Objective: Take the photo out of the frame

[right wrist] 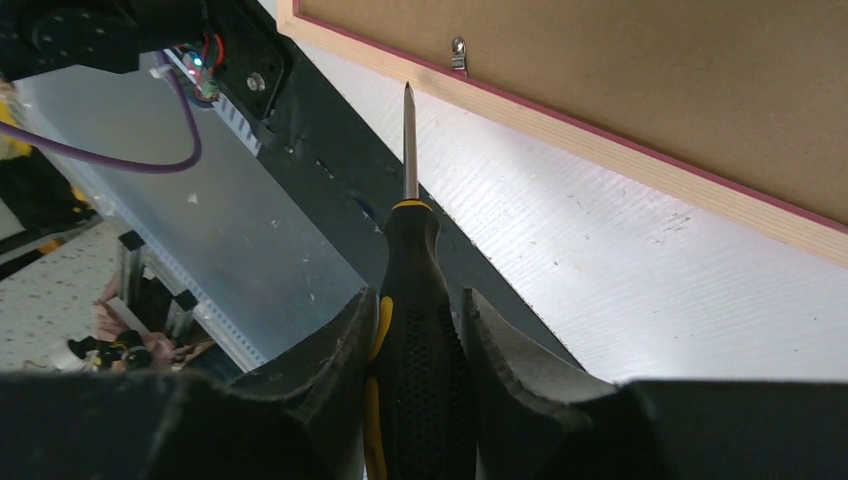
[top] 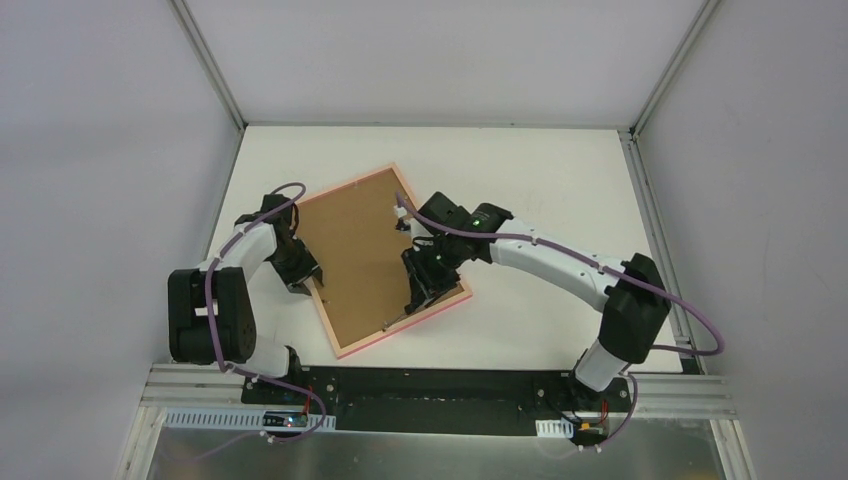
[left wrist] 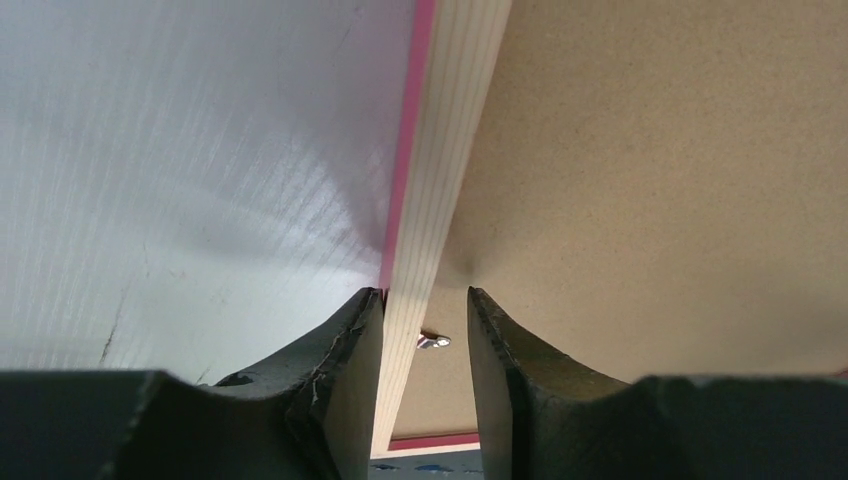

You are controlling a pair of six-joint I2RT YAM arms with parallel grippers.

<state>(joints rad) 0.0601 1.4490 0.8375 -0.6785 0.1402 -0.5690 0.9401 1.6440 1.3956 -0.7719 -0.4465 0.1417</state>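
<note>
The pink frame (top: 346,183) lies face down on the white table, turned at an angle. Its brown backing board (top: 360,260) faces up, so the photo is hidden beneath it. My left gripper (top: 305,280) straddles the frame's left rail (left wrist: 440,150). Its jaws stand open (left wrist: 425,292): one finger is against the rail's outer side and the other stands apart over the backing (left wrist: 650,180). My right gripper (top: 420,295) is shut (right wrist: 420,292) on a black-and-yellow screwdriver (right wrist: 410,225). Its tip points at the frame's near rail (right wrist: 600,140), beside a small metal clip (right wrist: 458,55).
Another metal clip (left wrist: 433,341) sits on the backing between my left fingers. The black base rail (top: 450,385) runs along the table's near edge. Grey walls and metal posts (top: 215,70) close in the table (top: 550,190) at the sides and back.
</note>
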